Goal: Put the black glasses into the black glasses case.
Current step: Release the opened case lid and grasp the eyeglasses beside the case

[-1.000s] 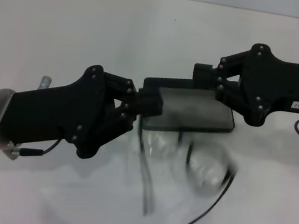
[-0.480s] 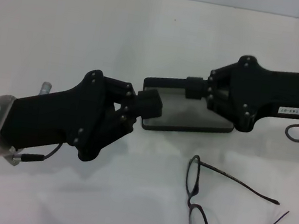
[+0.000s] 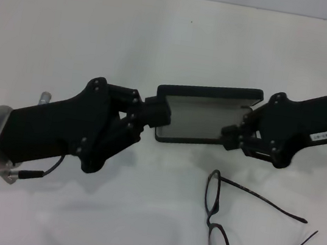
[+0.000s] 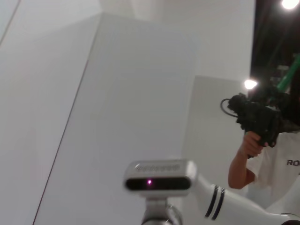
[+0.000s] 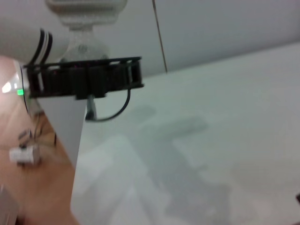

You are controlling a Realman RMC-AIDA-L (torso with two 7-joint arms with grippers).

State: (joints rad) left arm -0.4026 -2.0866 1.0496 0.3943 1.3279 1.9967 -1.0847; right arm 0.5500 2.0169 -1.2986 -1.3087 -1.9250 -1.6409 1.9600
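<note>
Black glasses case (image 3: 208,114) mid-bench, open, held by neither end effector. Black glasses (image 3: 228,227) unfolded near bench's front edge, not yet cased.

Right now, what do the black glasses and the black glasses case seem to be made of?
The black glasses: thin, slightly glossy frame, probably plastic or acetate; the table shows through the clear lenses. The black glasses case: matte black shell, likely hard plastic or leatherette, with a dull grey lining that looks like soft fabric.
</note>
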